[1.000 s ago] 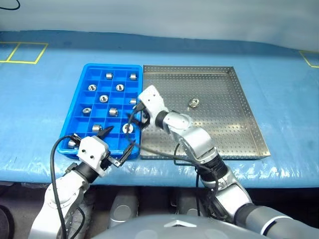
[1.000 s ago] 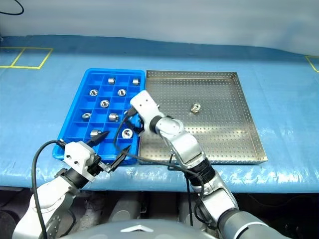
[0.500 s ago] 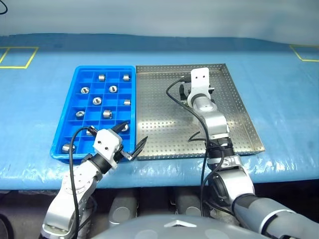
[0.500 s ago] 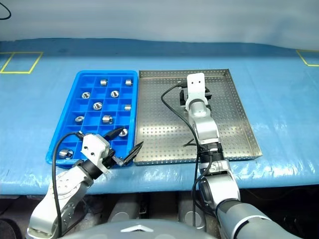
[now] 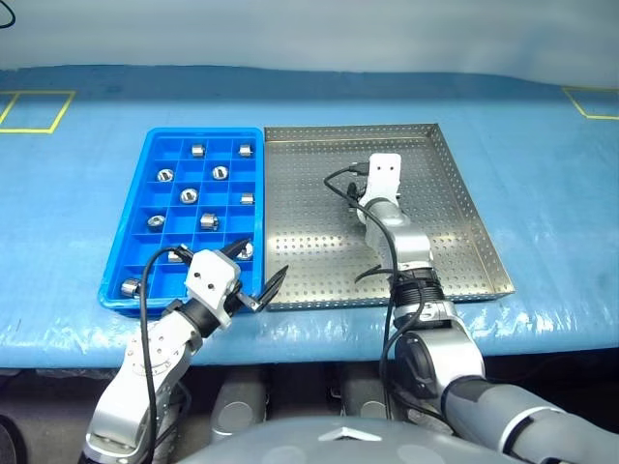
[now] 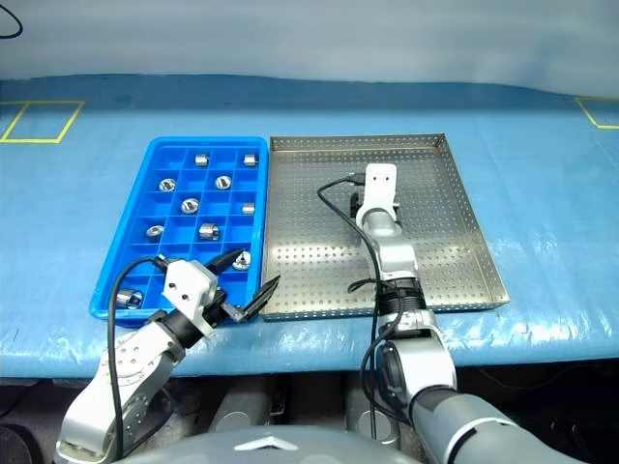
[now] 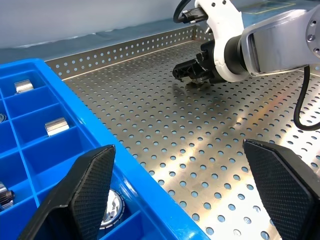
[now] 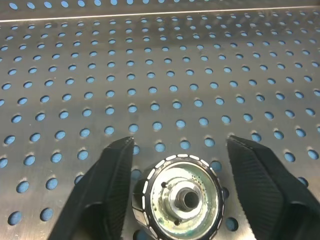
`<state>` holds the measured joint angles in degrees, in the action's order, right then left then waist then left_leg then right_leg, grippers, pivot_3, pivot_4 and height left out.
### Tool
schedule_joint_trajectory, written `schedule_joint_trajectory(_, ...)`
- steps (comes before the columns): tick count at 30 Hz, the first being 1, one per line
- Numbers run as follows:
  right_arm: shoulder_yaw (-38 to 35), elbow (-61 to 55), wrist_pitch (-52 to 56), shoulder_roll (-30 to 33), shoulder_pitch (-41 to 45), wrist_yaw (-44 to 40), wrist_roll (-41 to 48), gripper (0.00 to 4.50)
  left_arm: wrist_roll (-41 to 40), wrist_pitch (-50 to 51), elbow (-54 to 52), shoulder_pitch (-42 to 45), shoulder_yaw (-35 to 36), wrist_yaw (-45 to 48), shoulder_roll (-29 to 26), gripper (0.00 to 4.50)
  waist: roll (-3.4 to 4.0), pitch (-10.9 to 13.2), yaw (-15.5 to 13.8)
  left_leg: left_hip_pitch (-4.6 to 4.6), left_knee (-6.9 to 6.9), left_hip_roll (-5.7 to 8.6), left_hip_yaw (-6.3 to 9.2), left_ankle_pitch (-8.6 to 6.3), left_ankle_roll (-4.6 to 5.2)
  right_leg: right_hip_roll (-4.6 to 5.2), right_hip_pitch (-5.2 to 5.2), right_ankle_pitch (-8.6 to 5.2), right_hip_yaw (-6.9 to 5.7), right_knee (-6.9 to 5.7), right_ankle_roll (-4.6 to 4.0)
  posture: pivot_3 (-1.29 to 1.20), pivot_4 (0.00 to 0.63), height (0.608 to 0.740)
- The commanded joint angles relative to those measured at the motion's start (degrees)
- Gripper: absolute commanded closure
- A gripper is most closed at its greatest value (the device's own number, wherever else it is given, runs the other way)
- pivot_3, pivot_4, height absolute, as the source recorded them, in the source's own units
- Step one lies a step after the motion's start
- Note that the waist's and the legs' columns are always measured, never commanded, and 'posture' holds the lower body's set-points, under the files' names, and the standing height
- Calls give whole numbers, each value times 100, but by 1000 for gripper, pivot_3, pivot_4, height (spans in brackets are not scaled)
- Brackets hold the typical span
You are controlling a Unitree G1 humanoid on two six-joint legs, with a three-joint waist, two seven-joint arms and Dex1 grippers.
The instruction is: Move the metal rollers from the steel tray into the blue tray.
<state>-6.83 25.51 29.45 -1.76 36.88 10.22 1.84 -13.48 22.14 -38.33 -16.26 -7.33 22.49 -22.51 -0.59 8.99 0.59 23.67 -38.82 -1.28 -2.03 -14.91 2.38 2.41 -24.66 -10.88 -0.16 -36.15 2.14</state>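
**Right jaws astride last roller in steel tray; left jaws idle and wide**

Observed on blue-covered table (image 5: 542, 213): bright blue rectangular plastic tray with square compartments (image 5: 145, 208) on the robot's left, set edge to edge with large silver perforated steel tray with low rim (image 5: 464, 227) on the right.

Counted in blue tray: roughly ten small shiny silver metal rollers (image 5: 208, 221), one per compartment, scattered across the rows from far end to near end. Nearest corner compartment holding one at the left edge.

Found in steel tray: one remaining short silver roller with central hole (image 8: 182, 197), lying on the perforated floor in the far central part of the tray, bore facing the right wrist camera.

Right gripper (image 8: 179, 165) lowered to the tray floor, jaws straddling that roller. One black finger (image 8: 107, 187) close against its side, the other finger standing off with a visible gap. Jaws apart, not yet clamped.

Left gripper (image 5: 253, 268) held over the near edge where the two trays meet, jaws spread wide, nothing between them. Textured black fingers (image 7: 87, 187) clear of both trays.
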Motion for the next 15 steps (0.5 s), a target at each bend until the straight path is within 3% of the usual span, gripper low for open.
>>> schedule_joint_trajectory(1,70,-776,229,-42,-108,-61,64,2521,1,-23,-222,32,-26,-26,40,29,2,1,-2,1,0,0,0,0,0,0,0,0,0,0,0,86,150,740)
schedule_joint_trajectory(10,890,-2838,1384,-108,-384,-777,245,2637,21,-93,-301,-62,129,-166,103,29,6,3,3,1,0,-1,0,0,0,0,-5,-1,1,-4,-1,103,150,740)
schedule_joint_trajectory(15,1649,-3220,1572,-302,-137,-1402,365,2637,8,-176,-477,-294,449,-320,126,29,6,3,-13,-5,0,-13,0,0,-1,-11,-6,-7,-2,-15,-4,150,150,740)
